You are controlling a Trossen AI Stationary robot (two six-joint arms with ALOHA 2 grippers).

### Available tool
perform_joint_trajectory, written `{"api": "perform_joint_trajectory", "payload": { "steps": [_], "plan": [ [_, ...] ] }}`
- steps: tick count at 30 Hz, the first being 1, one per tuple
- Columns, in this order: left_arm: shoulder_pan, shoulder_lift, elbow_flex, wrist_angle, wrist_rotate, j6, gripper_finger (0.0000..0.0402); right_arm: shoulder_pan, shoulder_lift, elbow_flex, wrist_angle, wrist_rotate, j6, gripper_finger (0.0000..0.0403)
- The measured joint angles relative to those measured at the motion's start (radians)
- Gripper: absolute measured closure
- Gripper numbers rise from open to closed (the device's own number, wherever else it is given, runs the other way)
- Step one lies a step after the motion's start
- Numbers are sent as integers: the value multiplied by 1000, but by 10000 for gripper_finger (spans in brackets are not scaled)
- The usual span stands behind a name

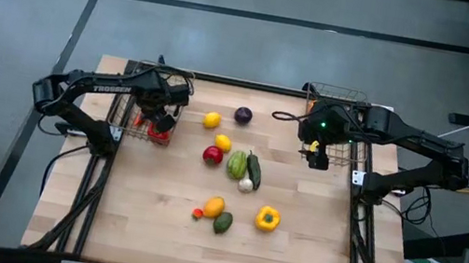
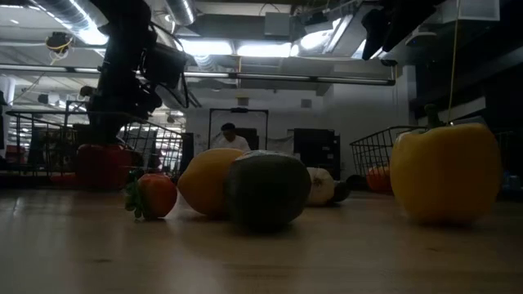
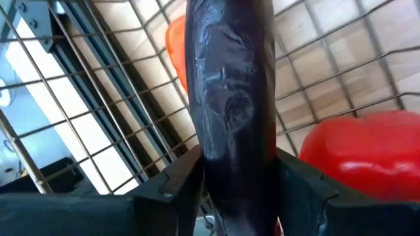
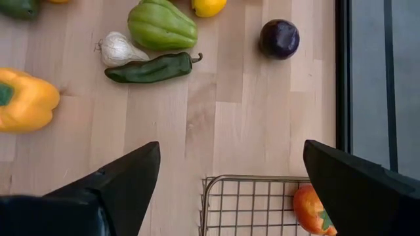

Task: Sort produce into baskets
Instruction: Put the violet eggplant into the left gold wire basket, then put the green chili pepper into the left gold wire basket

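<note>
My left gripper (image 1: pixel 159 120) hangs inside the left wire basket (image 1: pixel 121 132), shut on a long dark purple eggplant (image 3: pixel 230 85). Beside the eggplant in that basket lie a red pepper (image 3: pixel 367 151) and an orange piece (image 3: pixel 176 46). My right gripper (image 1: pixel 316 156) waits open above the near corner of the right basket (image 4: pixel 249 196), which holds an orange-red piece (image 4: pixel 312 210). Loose produce lies on the table between the arms: lemons (image 1: pixel 211 120), a purple ball (image 4: pixel 279 38), a green squash (image 4: pixel 161 25), a dark green pepper (image 4: pixel 151 69), garlic (image 4: pixel 118 49) and a yellow pepper (image 1: pixel 267 218). My left gripper pinches the eggplant between its two fingers, one on each long side (image 3: pixel 216 157). The fingers slant down from above and lie along it. The eggplant sticks out past the fingertips, down into the basket; whether its far end touches the basket floor is out of the picture.
Near the front of the table lie an orange fruit (image 1: pixel 214 207), a tiny tomato (image 1: pixel 197 212) and an avocado (image 1: pixel 222 223). A red fruit (image 1: pixel 212 154) sits mid-table. The basket's wire walls (image 3: pixel 98 131) stand close around my left gripper. A person (image 2: pixel 230 137) stands far behind the table.
</note>
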Motion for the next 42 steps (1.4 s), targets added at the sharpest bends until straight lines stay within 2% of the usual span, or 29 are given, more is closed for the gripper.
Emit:
{"api": "perform_joint_trajectory", "payload": {
  "steps": [11, 18, 30, 36, 42],
  "plan": [
    [51, 0, -32, 0, 10, -53, 164, 0, 0, 0, 0, 0, 0, 31],
    [64, 0, -32, 2, 12, -50, 164, 0, 0, 0, 38, -2, 19, 31],
    [64, 0, -32, 5, 11, -44, 164, 0, 37, -10, 87, -5, 216, 31],
    [64, 0, -32, 7, 11, -49, 164, 0, 55, -145, 195, -58, 421, 31],
    [64, 1, -32, 49, 11, -48, 164, 0, 55, -325, 450, -102, 564, 31]
  ]
}}
